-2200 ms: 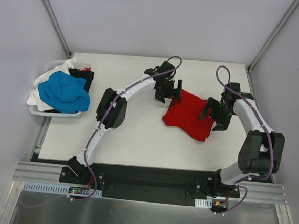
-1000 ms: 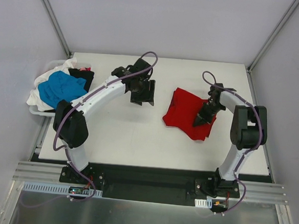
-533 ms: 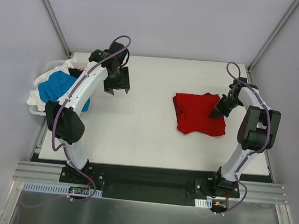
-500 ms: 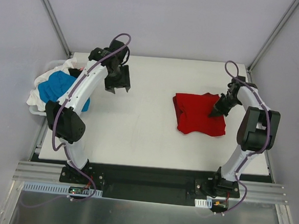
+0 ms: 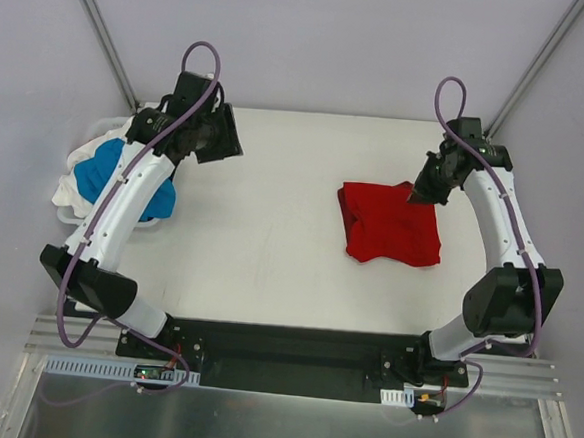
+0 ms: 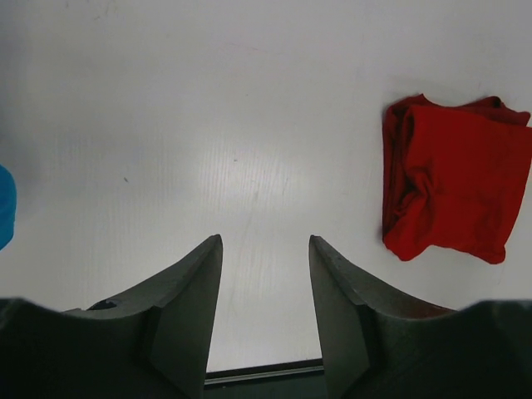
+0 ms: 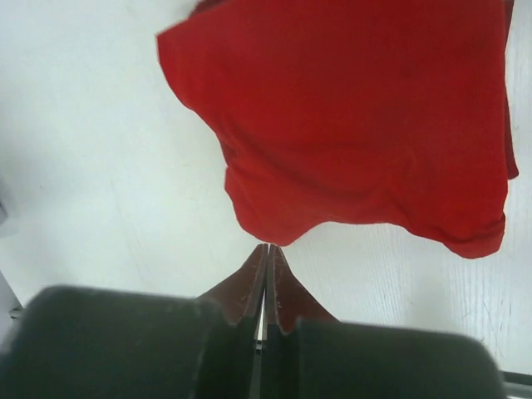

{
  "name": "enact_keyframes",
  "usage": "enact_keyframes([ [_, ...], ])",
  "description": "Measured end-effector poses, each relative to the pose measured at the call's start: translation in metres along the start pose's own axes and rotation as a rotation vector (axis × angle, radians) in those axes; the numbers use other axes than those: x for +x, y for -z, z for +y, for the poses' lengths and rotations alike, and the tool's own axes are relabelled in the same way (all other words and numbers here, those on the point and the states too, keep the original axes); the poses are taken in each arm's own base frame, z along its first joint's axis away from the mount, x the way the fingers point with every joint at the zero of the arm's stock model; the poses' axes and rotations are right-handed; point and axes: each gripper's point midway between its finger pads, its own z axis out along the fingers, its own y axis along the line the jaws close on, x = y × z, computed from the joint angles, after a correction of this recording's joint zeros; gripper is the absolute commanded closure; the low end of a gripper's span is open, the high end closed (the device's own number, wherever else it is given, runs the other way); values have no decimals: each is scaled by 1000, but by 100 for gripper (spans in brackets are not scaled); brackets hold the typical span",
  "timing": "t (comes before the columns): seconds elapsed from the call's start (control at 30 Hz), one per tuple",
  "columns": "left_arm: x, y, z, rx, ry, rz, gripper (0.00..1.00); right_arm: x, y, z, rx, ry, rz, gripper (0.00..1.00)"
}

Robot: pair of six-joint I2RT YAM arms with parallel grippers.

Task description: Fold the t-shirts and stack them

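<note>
Flat-folded red cloth t-shirt [image 5: 392, 226] lies on the right of the white table [image 5: 270, 248]. The right gripper [image 5: 420, 194] is at its far edge, fingers pressed together, empty. The left gripper [image 5: 220, 142], fingers spread and empty, is near the crumpled blue cloth t-shirt [image 5: 104, 158] at far left; fetching the next shirt looks like the step, needing a reach down and a pinch.

Top cam looks down over the whole table [image 5: 269, 268]; left wrist cam views from afar, right wrist cam up close. All share the red t-shirt [image 5: 392, 226].

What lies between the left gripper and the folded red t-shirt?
Only bare tabletop separates the left gripper from the red t-shirt, clearest in the left wrist view.
</note>
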Motion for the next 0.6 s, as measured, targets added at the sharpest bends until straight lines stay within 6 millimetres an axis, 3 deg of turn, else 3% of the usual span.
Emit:
enact_keyframes([
  [0.1,-10,0,4,3,38,-4,76,17,-13,-9,31,19,53,99],
  [0.13,-19,-3,6,-1,52,-8,91,22,-15,-12,39,24,71,99],
  [0.17,-26,-7,6,3,64,-9,99,26,-16,-14,46,29,88,99],
  [0.3,-47,-15,3,12,92,-33,100,26,-14,-13,77,101,94,99],
  [0.47,-50,-2,4,3,170,-72,100,22,-6,11,47,217,60,99],
  [0.6,-51,4,11,-2,208,-84,100,23,-14,24,38,264,77,99],
])
